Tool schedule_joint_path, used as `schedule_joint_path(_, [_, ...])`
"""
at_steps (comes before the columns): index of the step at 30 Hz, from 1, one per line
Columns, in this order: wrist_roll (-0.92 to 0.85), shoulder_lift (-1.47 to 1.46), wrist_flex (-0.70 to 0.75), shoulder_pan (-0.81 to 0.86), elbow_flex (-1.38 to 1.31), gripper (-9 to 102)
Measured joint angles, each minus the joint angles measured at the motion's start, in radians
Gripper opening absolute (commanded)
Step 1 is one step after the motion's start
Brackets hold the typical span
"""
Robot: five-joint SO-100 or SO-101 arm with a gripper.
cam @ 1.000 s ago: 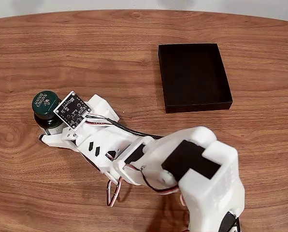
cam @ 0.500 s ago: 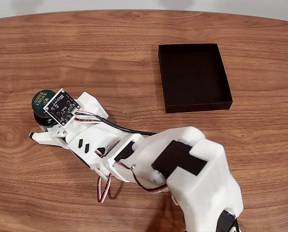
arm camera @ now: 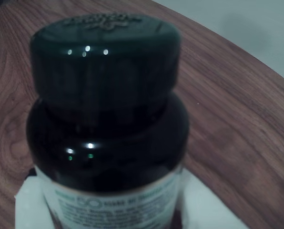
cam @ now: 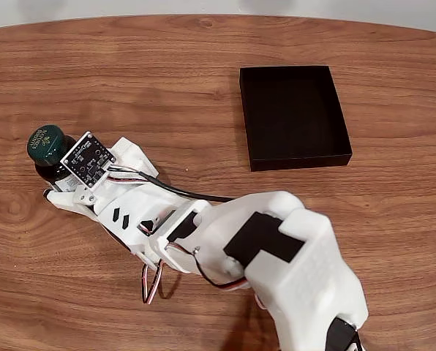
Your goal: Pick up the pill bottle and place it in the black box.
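While the black box (cam: 294,115) sits apart, wrist view shows the pill bottle's (arm camera: 106,129) label.

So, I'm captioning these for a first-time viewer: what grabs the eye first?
The big white arm sprawls across the wooden table, reaching to the pill bottle at the fixed view's left. In the wrist view that dark bottle looms close. The black box sits apart at upper right.

One pill bottle (cam: 46,146), one black box (cam: 294,117) and one white arm (cam: 203,234) on one wooden table (cam: 167,80).
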Motion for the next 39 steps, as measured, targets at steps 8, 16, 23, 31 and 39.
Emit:
schedule_joint_path(8, [0.002, 0.051, 0.018, 0.0, 0.041, 19])
schedule_joint_path(16, [0.002, 0.181, 0.02, 0.0, 0.16, 19])
schedule_joint_path(23, [0.02, 0.301, 0.02, 0.055, 0.221, 19])
schedule_joint_path(31, [0.02, 0.413, 0.02, 0.149, 0.276, 19])
schedule_joint_path(39, [-0.014, 0.535, 0.02, 0.275, 0.321, 19])
